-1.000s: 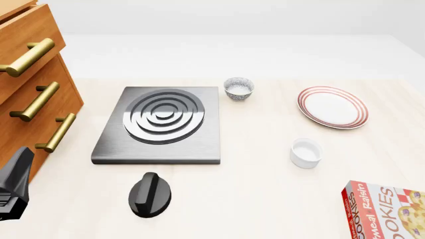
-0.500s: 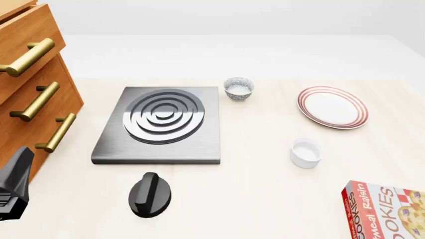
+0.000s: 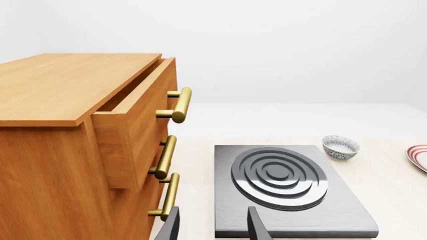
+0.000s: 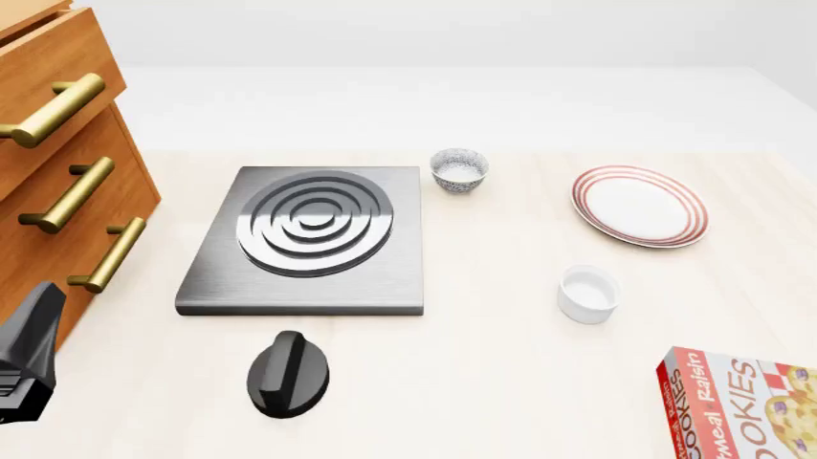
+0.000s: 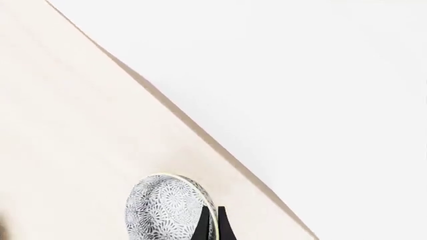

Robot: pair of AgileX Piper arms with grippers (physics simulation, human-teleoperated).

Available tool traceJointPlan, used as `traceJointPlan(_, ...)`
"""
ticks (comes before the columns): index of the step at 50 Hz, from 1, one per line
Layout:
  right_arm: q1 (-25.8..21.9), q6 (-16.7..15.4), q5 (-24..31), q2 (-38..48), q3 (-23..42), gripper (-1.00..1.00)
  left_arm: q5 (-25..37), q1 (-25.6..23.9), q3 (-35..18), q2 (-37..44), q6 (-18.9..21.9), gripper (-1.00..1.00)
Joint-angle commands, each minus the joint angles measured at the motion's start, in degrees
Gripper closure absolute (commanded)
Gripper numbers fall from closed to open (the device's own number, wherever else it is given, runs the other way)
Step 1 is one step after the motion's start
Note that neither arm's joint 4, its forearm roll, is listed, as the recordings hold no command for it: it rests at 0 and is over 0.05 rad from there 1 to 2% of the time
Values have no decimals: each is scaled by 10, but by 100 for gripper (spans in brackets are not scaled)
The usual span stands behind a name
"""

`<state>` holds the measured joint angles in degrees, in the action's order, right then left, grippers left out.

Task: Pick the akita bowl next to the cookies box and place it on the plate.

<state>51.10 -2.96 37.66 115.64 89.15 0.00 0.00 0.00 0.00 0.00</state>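
In the right wrist view my right gripper point(image 5: 211, 226) is shut on the rim of the akita bowl point(image 5: 163, 210), whose grey-black speckled inside faces the camera, close to the table's edge. I cannot tell whether this bowl rests on the table or hangs above it. Neither it nor the right gripper shows in the front view. The red cookies box point(image 4: 747, 406) lies at the near right corner. The plate point(image 4: 638, 206) with reddish rings sits at the far right, bare. My left gripper point(image 3: 213, 231) stands open near the cabinet, holding nothing.
A second speckled bowl point(image 4: 460, 170) stands to the right of the grey stove point(image 4: 306, 239). A white ramekin point(image 4: 587, 294) sits between plate and box. A black knob point(image 4: 289, 373) lies in front of the stove. The wooden drawer cabinet point(image 4: 64, 172) fills the left side.
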Motion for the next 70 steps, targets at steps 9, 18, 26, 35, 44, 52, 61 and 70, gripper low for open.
traceJointPlan(9,-42,44,55,-76,17,100,0,0,0,0,0,-100)
traceJointPlan(18,-77,69,72,-92,24,100,0,0,0,0,0,-100)
traceJointPlan(26,-99,107,79,-97,18,100,0,0,0,0,0,-100)
traceJointPlan(35,-153,168,84,-105,6,100,0,0,0,0,0,-100)
traceJointPlan(44,-185,213,83,-110,-7,100,0,0,0,0,0,-100)
traceJointPlan(52,-223,271,70,-121,-34,100,0,0,0,0,0,-100)
traceJointPlan(61,-276,338,52,-137,-63,100,0,0,0,0,0,-100)
traceJointPlan(70,-306,359,55,-128,-59,100,0,0,0,0,0,-100)
